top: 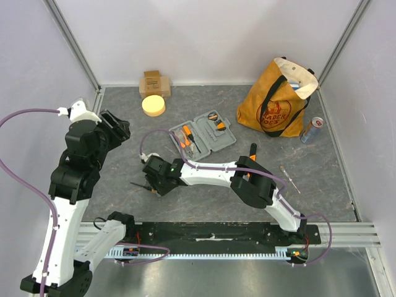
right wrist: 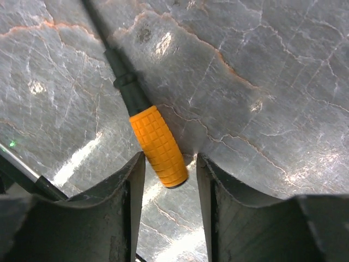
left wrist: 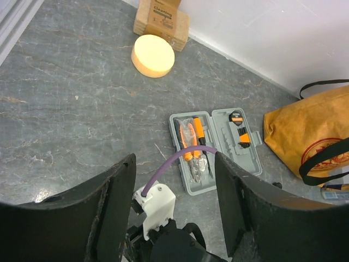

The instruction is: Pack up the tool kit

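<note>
Screwdriver (right wrist: 157, 143) lies on the surface (right wrist: 262, 65), its orange handle end between the parted fingers of the right end effector (right wrist: 170, 161).

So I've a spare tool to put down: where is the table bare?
Bare: the back strip between cardboard box and tote bag; the near right corner below the can. Crowded around the tool case and right gripper.

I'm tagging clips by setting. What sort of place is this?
Likely a robot test cell rather than a workshop: a grey tabletop boxed in by plain white panels on aluminium posts, with a mounting rail along the near edge.
</note>
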Controlling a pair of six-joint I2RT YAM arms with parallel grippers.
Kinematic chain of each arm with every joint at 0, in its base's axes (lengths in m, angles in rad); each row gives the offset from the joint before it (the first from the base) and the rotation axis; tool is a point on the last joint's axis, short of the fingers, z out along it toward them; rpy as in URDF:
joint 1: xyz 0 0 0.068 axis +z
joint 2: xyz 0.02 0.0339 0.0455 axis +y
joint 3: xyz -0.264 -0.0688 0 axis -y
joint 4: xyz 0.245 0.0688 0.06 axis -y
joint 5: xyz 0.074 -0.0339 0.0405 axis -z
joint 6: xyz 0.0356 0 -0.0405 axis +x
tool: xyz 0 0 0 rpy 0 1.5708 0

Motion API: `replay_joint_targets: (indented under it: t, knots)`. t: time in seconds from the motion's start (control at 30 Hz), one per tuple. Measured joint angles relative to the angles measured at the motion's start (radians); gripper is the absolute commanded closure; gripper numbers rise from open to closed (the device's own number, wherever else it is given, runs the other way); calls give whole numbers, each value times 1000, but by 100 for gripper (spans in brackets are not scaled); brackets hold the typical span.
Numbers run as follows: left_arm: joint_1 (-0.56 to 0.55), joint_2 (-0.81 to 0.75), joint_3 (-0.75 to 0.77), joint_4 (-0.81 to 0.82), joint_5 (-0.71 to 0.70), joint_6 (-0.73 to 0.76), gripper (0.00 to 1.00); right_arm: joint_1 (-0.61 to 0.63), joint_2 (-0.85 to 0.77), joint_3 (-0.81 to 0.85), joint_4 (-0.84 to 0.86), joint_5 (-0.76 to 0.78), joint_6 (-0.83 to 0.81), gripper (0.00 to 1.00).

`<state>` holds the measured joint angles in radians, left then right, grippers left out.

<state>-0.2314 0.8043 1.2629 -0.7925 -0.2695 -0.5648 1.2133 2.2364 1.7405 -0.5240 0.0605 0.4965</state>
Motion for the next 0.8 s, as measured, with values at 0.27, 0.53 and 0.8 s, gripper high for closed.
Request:
replay_joint_targets:
  t: [0.27, 0.53, 0.8]
  knots:
    - [0, 8, -1, 0, 2, 0, 34, 8, 7, 5, 12, 0, -55, 97]
    - [0, 91, 7, 0, 19, 0, 34, -2, -35, -66, 68, 35, -151, 100]
    - [0, 170, 32, 29, 89, 0, 35, -187, -264, -287, 142, 58, -145, 100]
